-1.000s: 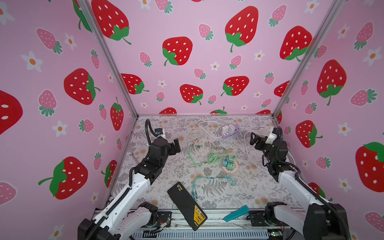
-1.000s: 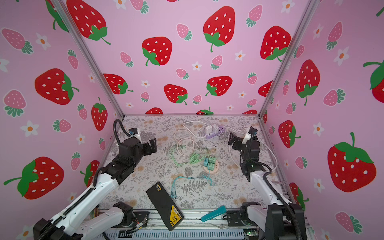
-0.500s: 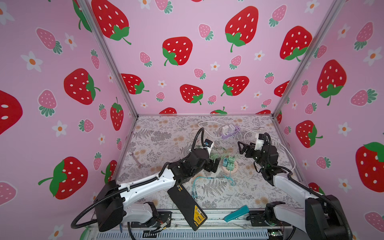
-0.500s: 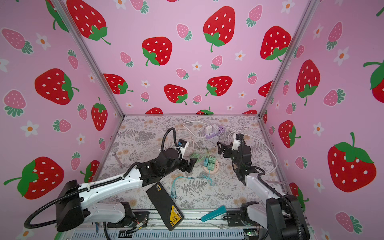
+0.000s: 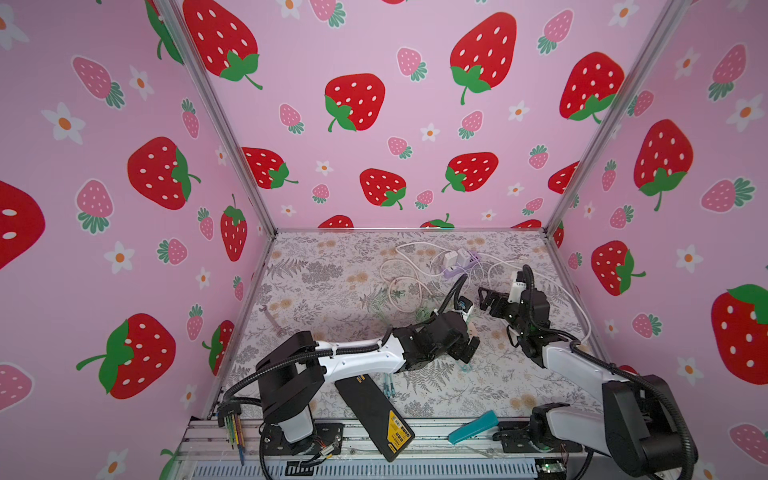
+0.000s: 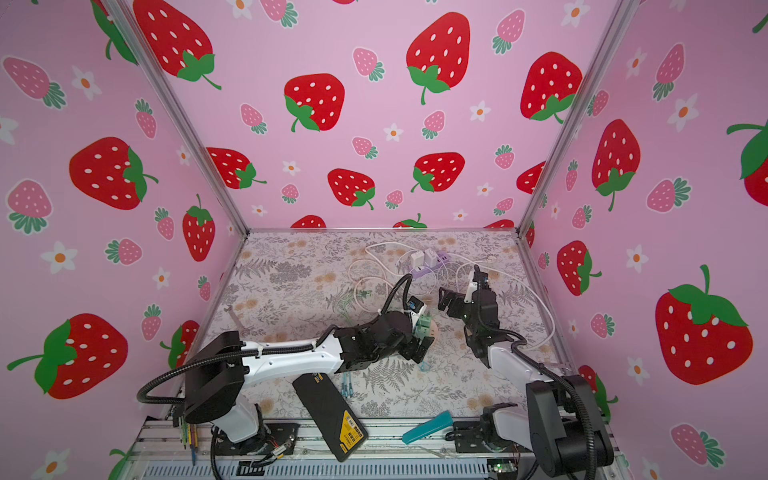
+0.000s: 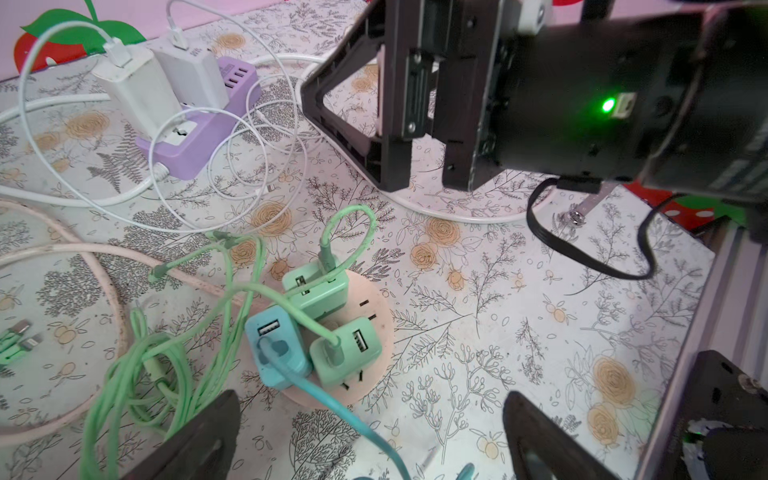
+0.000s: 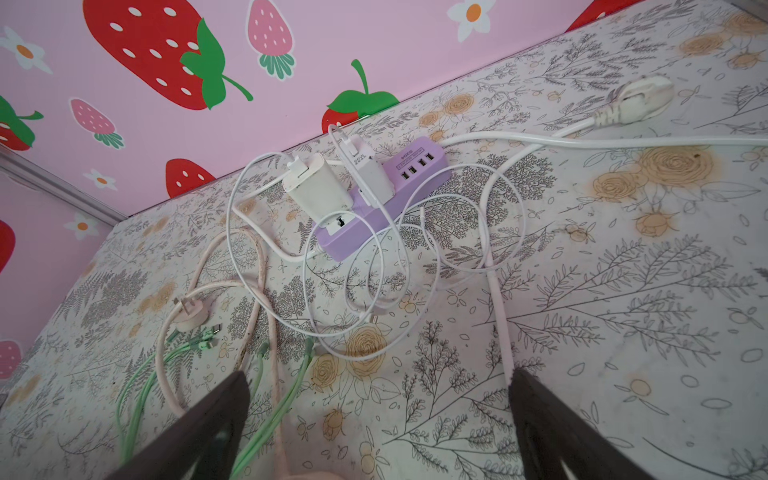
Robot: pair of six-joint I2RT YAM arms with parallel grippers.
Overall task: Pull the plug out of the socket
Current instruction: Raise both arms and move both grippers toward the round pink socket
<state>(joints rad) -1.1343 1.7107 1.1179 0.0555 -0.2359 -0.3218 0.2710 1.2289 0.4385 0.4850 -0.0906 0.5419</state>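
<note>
Near round socket (image 7: pixel 374 307), left hand (image 7: pixel 370 415) spread; right hand (image 8: pixel 378 395) spread, facing purple strip (image 8: pixel 415 174).

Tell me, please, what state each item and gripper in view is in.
left gripper: jaws open, empty.
right gripper: jaws open, empty.
blue adapter: plugged into round socket, cable attached.
green adapter: plugged in beside it, cable attached.
second green adapter: likewise plugged in.
purple power strip: one outlet free.
large white charger: plugged into strip.
small white charger: plugged into strip.
pinkish wall plug: unplugged, lying loose.
</note>
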